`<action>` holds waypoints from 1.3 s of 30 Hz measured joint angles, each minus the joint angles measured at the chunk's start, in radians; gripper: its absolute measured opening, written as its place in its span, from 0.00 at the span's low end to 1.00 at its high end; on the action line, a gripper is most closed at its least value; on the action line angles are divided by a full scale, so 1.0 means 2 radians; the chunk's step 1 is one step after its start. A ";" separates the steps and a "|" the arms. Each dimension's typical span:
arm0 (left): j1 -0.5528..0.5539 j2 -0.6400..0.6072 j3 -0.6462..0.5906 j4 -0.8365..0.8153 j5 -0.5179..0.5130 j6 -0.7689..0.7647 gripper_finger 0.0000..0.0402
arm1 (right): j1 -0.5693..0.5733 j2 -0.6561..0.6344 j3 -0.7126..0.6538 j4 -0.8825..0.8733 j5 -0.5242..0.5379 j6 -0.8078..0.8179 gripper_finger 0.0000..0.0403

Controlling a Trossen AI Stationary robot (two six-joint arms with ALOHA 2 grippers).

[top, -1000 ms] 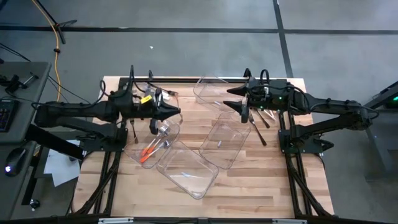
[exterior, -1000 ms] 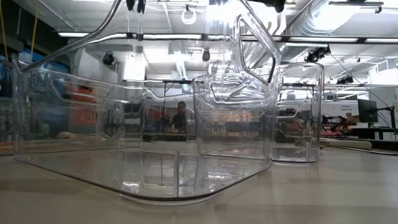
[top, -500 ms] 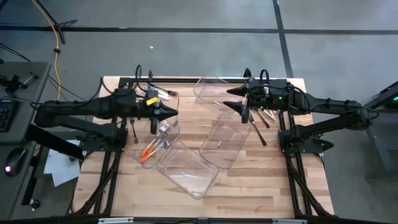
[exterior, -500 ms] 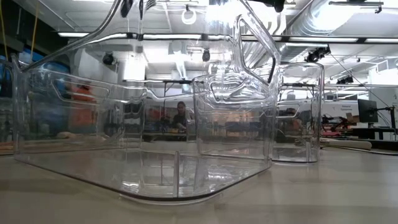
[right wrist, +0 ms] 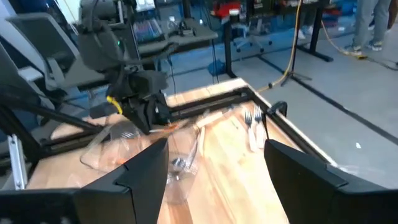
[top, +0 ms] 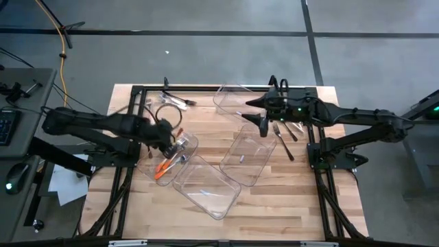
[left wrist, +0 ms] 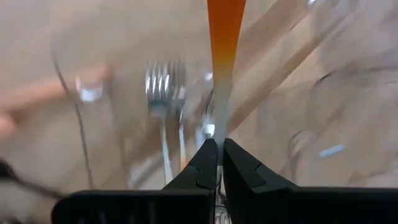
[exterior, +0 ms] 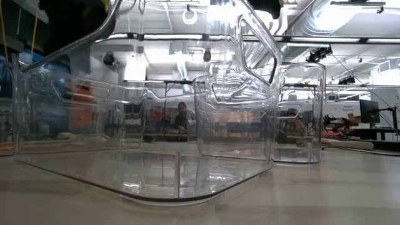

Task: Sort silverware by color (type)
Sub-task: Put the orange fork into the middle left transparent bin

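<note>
Pinched between the fingers of my left gripper (left wrist: 217, 152) is an orange-handled piece of silverware (left wrist: 225, 37), its handle running straight out ahead of the closed tips, its head hidden from me. Beneath it sits a clear bin (top: 180, 147) at the left of the wooden table (top: 288, 199), and through the plastic I see a silver fork (left wrist: 165, 93) lying inside; from above, more orange-handled pieces (top: 163, 167) show in that same bin. My left gripper (top: 169, 139) hangs over the bin's far end. Toward the front edge lies a second clear bin (top: 206, 186), and a third bin (top: 247, 154) lies near the middle, with a fourth (top: 230, 97) at the back. White-handled pieces (top: 177, 102) lie on the bare wood at the back left. My right gripper (top: 263, 123) spreads its fingers wide, holding nothing, above the middle bin's far end, and several dark utensils (top: 287, 134) lie loose on the table just beside it
</note>
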 joint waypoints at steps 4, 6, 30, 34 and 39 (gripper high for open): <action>-0.016 0.022 -0.044 0.010 0.018 -0.062 0.00 | 0.000 0.019 0.000 0.006 0.000 0.001 0.62; -0.020 0.034 -0.059 0.010 0.021 -0.071 0.00 | 0.000 0.024 0.000 0.009 0.000 0.001 0.62; -0.019 0.119 -0.072 0.069 0.055 -0.045 0.10 | 0.000 0.027 0.000 0.026 0.000 -0.015 0.62; -0.019 0.119 -0.072 0.067 0.054 -0.041 0.16 | 0.000 0.027 0.000 0.026 0.000 -0.015 0.62; -0.019 0.119 -0.072 0.067 0.055 -0.039 0.24 | 0.000 0.027 0.000 0.026 0.000 -0.015 0.62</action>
